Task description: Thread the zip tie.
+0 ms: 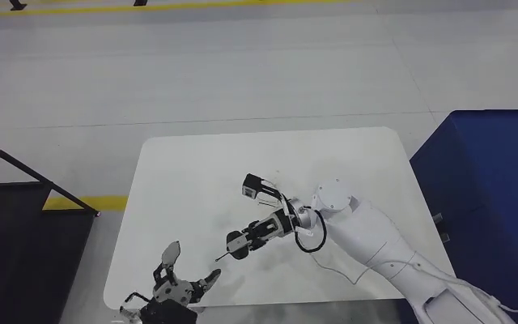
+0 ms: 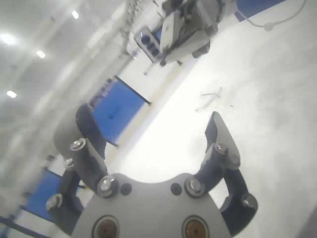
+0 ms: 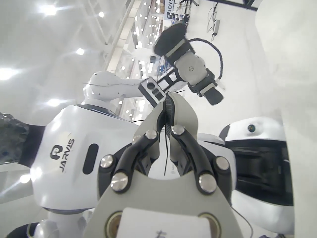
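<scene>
Black, thin zip tie (image 3: 166, 154) is pinched in the fully closed right gripper (image 1: 237, 243) over the near half of the table (image 1: 324, 162), the left gripper (image 2: 148, 115) wide open and empty nearby; risk: being so slender, it may slip or swivel in that pinch, spoiling alignment for threading.

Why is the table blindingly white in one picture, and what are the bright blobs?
Left wrist view: ceiling lights glare off the table beyond the open left end effector. Right wrist view: aimed upward, lights flare behind the right end effector gripping the zip tie.
</scene>
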{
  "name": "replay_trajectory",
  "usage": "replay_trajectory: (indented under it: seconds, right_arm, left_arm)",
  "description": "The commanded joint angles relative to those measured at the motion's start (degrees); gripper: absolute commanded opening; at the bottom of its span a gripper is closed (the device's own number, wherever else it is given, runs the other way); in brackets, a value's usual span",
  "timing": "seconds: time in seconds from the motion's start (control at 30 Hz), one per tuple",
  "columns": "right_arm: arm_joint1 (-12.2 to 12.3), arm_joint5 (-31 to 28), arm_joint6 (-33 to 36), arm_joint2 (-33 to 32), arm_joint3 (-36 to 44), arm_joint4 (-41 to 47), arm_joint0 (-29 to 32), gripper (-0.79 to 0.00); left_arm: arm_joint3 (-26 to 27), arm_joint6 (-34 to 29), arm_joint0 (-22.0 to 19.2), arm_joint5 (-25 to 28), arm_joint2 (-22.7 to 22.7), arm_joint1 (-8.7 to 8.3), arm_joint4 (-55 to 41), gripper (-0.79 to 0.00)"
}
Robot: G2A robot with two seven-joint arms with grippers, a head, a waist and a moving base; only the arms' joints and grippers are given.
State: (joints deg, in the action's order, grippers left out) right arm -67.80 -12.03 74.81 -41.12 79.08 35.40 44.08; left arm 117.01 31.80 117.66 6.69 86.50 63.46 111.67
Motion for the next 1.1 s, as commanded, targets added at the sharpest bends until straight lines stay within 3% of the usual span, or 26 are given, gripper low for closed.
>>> replay_trajectory:
  seconds: [0.0, 0.07, 0.13, 0.33, 0.53, 0.77, 0.93, 1.07]
  right_arm:
    - [1.32, -0.75, -1.87, -3.17, 5.21, -5.36, 1.76, -0.785]
    - [2.48, -1.66, -2.54, -5.71, 10.80, -9.36, 4.23, -0.785]
    - [2.48, -1.66, -2.54, -5.71, 10.80, -9.36, 4.23, -0.785]
    - [2.50, -1.46, -4.42, -6.17, 12.00, -8.46, 5.20, -0.785]
    - [3.45, -5.72, -3.89, -11.59, 28.50, -9.14, 5.81, -0.785]
    - [3.54, -0.61, -10.94, -14.05, 42.19, -11.32, 5.82, -0.785]
    - [2.60, -0.78, -18.18, -14.20, 45.19, -12.47, 2.17, -0.785]
    - [2.60, -0.78, -18.18, -14.20, 45.19, -12.47, 2.17, -0.785]
  left_arm:
    - [0.37, -4.60, -0.86, 19.82, 1.03, -0.38, -11.86, 0.000]
    - [-0.33, -9.31, -2.84, 30.20, 3.08, -0.75, -21.27, 0.000]
    - [-2.16, -13.85, -4.94, 38.54, 3.80, -1.02, -30.65, 0.000]
    - [-2.16, -13.85, -4.94, 38.54, 3.80, -1.02, -30.65, 0.000]
    - [-2.16, -13.85, -4.94, 38.54, 3.80, -1.02, -30.65, 0.000]
    - [-2.16, -13.85, -4.94, 38.54, 3.80, -1.02, -30.65, 0.000]
    - [-2.16, -13.85, -4.94, 38.54, 3.80, -1.02, -30.65, 0.000]
    - [-2.16, -13.85, -4.94, 38.54, 3.80, -1.02, -30.65, 0.000]
